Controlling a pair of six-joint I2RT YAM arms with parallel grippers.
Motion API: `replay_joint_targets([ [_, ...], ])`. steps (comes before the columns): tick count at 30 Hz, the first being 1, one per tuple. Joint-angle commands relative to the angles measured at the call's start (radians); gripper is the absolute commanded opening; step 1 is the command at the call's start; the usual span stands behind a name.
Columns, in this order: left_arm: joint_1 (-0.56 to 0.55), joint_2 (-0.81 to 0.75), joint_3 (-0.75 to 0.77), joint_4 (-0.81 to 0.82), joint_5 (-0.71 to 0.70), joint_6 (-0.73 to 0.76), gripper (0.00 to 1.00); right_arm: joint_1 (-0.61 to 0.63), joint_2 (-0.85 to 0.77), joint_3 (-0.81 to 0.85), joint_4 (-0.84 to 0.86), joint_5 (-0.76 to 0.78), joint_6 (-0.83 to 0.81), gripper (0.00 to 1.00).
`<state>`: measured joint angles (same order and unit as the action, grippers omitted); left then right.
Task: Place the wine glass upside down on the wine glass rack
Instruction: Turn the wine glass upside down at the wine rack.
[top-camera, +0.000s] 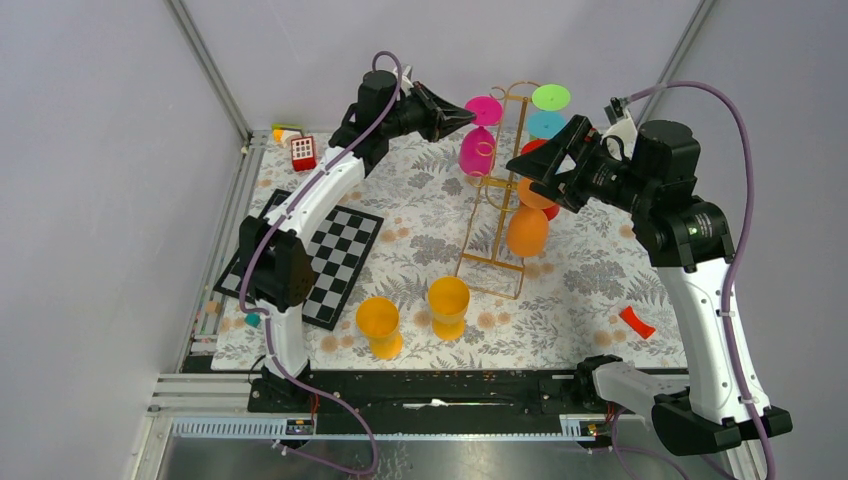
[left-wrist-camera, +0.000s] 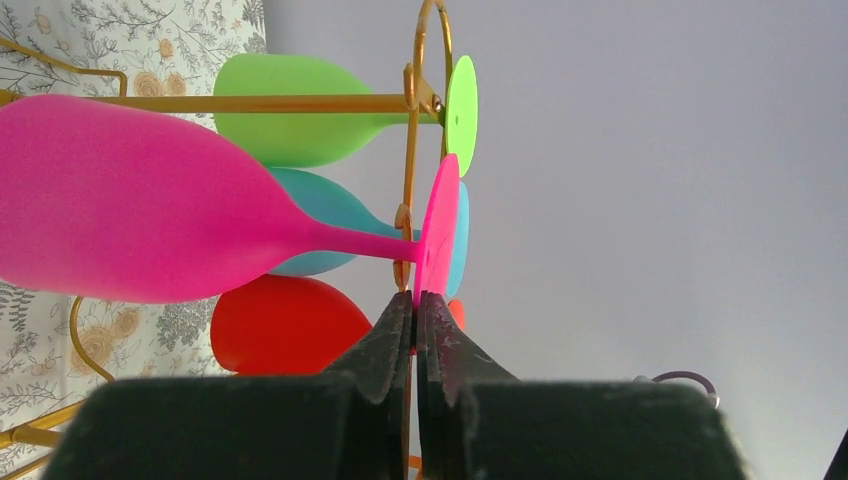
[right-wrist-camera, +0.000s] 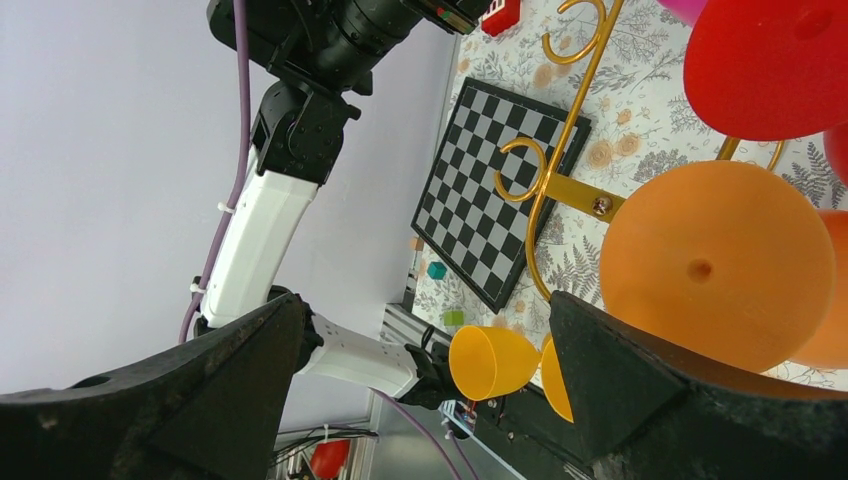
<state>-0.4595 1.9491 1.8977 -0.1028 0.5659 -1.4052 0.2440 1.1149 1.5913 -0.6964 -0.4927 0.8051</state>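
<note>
The gold wire wine glass rack (top-camera: 497, 200) stands mid-table. My left gripper (top-camera: 466, 118) is shut on the foot rim of a pink wine glass (top-camera: 478, 148), held upside down at the rack's top left. In the left wrist view my gripper (left-wrist-camera: 415, 300) pinches the pink foot (left-wrist-camera: 438, 225), and the stem lies against a gold wire (left-wrist-camera: 408, 150). I cannot tell if the rack bears it. Green (left-wrist-camera: 300, 125), teal (left-wrist-camera: 320, 215) and red (left-wrist-camera: 285, 325) glasses hang behind. My right gripper (top-camera: 530, 165) is open and empty beside a hanging orange glass (top-camera: 527, 232), whose foot shows in the right wrist view (right-wrist-camera: 715, 265).
Two yellow-orange glasses (top-camera: 379, 325) (top-camera: 448, 305) stand upright near the front edge. A chessboard (top-camera: 320, 255) lies at the left, with a red block (top-camera: 303, 152) behind it. A small red piece (top-camera: 636, 322) lies front right. Metal frame posts stand at the back corners.
</note>
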Motion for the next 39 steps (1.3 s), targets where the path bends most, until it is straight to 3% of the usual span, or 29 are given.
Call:
replay_joint_targets([
  [1, -0.011, 0.000, 0.052, 0.049, 0.011, -0.014, 0.00, -0.012, -0.014, 0.001, 0.043, -0.034, -0.004, 1.00],
  [39, -0.031, 0.018, 0.045, 0.053, 0.017, -0.010, 0.02, -0.028, -0.050, -0.034, 0.042, -0.033, 0.006, 1.00],
])
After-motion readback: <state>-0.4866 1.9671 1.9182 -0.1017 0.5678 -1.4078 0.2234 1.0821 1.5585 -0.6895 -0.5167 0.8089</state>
